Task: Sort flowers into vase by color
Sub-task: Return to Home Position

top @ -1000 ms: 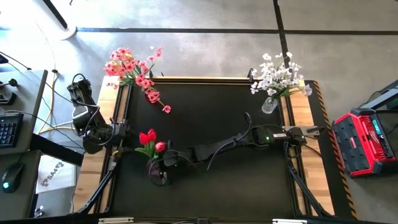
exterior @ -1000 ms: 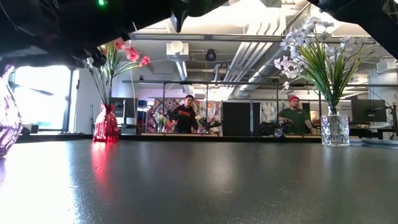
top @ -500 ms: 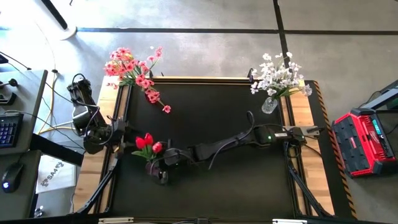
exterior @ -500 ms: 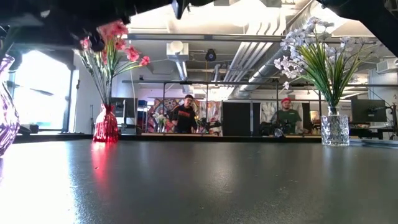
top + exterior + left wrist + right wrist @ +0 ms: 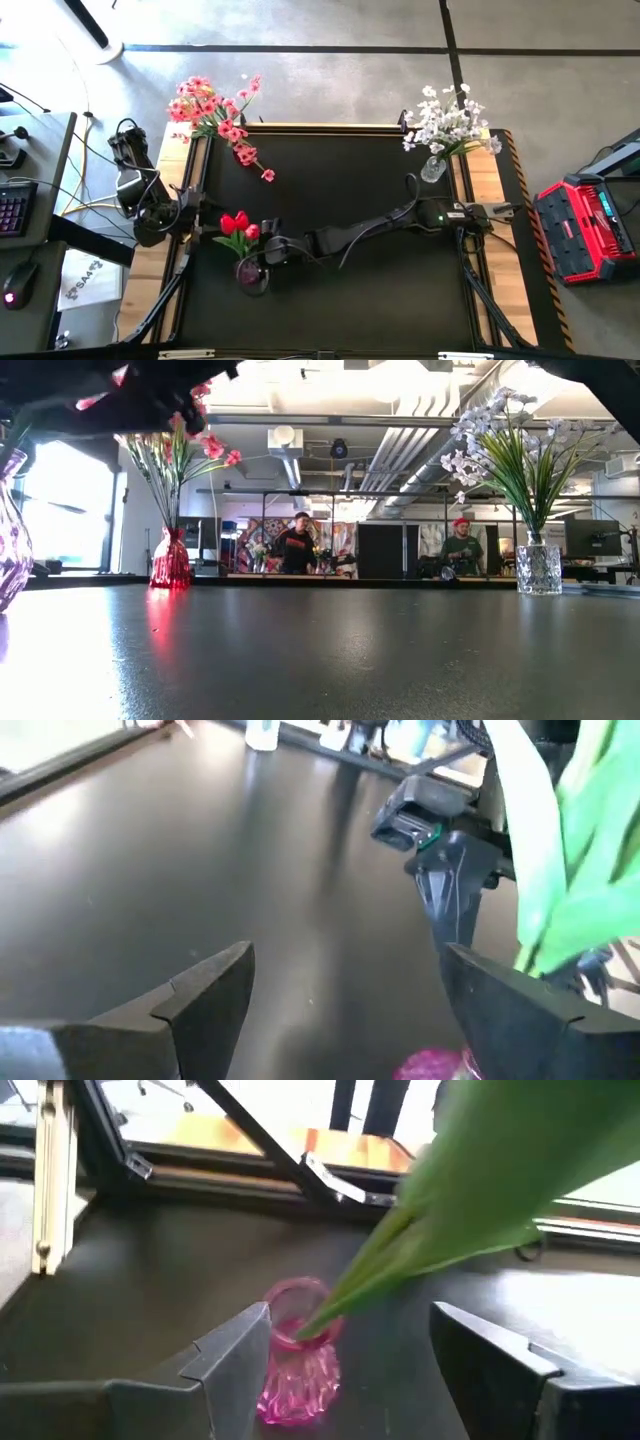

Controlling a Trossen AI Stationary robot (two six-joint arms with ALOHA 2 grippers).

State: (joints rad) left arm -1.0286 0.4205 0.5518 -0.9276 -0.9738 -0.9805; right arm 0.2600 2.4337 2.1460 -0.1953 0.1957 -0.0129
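Red tulip flowers (image 5: 237, 224) stand with their stems in a pink glass vase (image 5: 250, 272) (image 5: 297, 1360) at the table's near left. Their green leaves (image 5: 470, 1190) cross the right wrist view. My right gripper (image 5: 268, 248) (image 5: 350, 1315) hovers open just right of the tulips and above the vase, fingers apart on either side of it. My left gripper (image 5: 200, 218) (image 5: 345, 960) waits open at the table's left edge, just left of the tulips. Pink flowers (image 5: 215, 115) stand in a red vase (image 5: 170, 560) at the far left. White flowers (image 5: 445, 122) stand in a clear vase (image 5: 539, 568) at the far right.
The black mat (image 5: 350, 180) lies bare between the three vases. A red toolbox (image 5: 585, 230) sits beyond the table's right edge, and a desk with a keyboard (image 5: 15, 205) beyond the left. Two people (image 5: 297, 545) stand in the room behind the table.
My right gripper has risen and drawn slightly away from the pink vase. In the low view its dark bulk has lifted, uncovering more of the pink flowers behind. The tulips have swayed a little in the vase and stand upright.
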